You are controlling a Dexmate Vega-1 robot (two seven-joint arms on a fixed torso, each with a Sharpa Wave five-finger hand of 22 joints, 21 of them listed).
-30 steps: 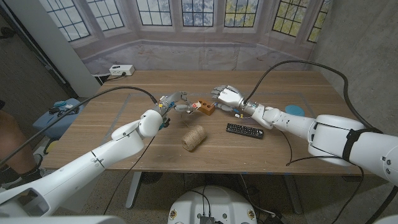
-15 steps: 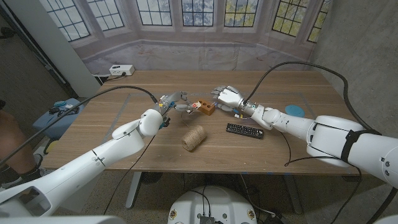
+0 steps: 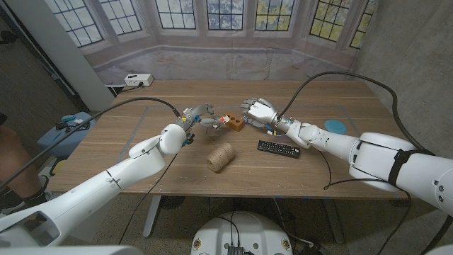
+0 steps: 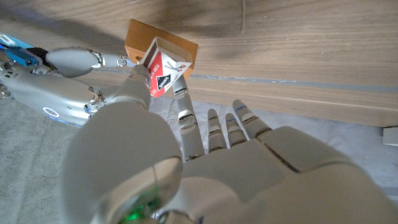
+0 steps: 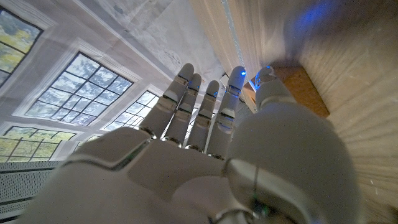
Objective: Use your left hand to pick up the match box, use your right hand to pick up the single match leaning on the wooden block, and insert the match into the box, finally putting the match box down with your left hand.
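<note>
The left hand (image 4: 205, 168) pinches the match box (image 4: 163, 70) between thumb and a finger, its other fingers loose, holding it lifted just beside the wooden block (image 4: 160, 50), with its drawer open at the end, probably so the match can slide in. The right hand (image 3: 259, 110) stands at the far side of the wooden block, fingers extended and close together with fingertips (image 5: 238, 76) by the block's edge; whether it has the match pinched I cannot tell, and the match itself is too thin to make out. Nearer the robot on the worktop (image 3: 141, 163) lie a twine spool (image 3: 221, 156) and a black remote (image 3: 278, 149), well clear of the exchange.
</note>
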